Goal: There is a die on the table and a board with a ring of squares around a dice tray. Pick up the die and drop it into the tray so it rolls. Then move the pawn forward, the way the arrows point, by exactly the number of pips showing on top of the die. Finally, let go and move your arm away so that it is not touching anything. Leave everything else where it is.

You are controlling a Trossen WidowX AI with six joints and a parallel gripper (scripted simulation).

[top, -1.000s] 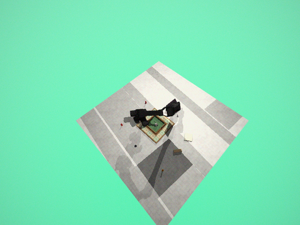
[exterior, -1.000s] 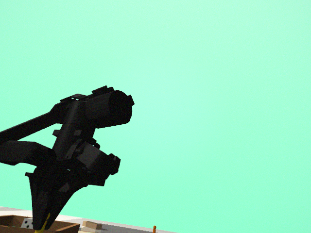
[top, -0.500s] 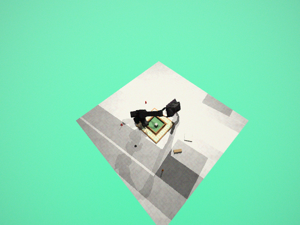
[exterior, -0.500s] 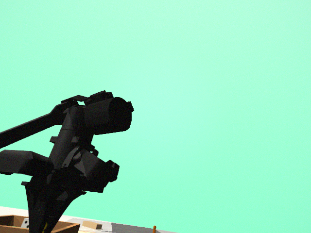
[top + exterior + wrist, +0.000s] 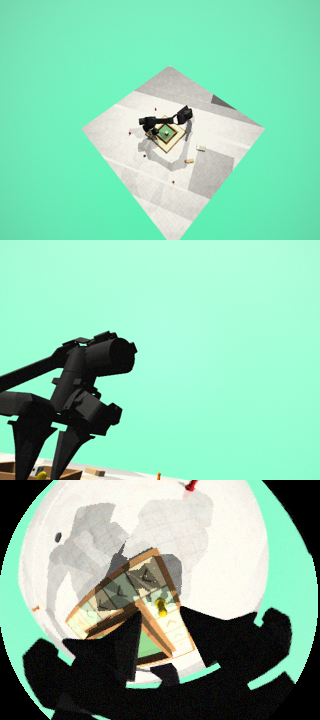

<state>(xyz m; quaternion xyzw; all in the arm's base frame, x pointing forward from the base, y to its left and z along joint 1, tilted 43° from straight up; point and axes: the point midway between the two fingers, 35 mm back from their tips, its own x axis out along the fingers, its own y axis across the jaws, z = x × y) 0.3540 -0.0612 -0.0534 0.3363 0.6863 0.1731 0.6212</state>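
Note:
The yellow pawn [image 5: 41, 475] [image 5: 161, 607] stands on a square beside a corner square of the board [image 5: 166, 150] [image 5: 89, 612]. My gripper [image 5: 38, 478] [image 5: 160, 611] is open, with one finger on each side of the pawn and gaps between. The fingertips are low over the board, and their ends are cut off in the exterior view. The white die [image 5: 166, 133] [image 5: 38, 470] lies in the dice tray [image 5: 172, 137] [image 5: 72, 474]. The pips on its top are too small to read. The pawn's base is hidden in the exterior view.
Two red pieces [image 5: 155, 109] [image 5: 129, 133] stand beyond the board. A small dark object [image 5: 144, 155] [image 5: 58, 537], a wooden block [image 5: 189, 160] [image 5: 94, 471], a pale flat box [image 5: 200, 147] and an orange piece [image 5: 173, 181] [image 5: 158, 475] lie around it. The tray wall rises close to one finger.

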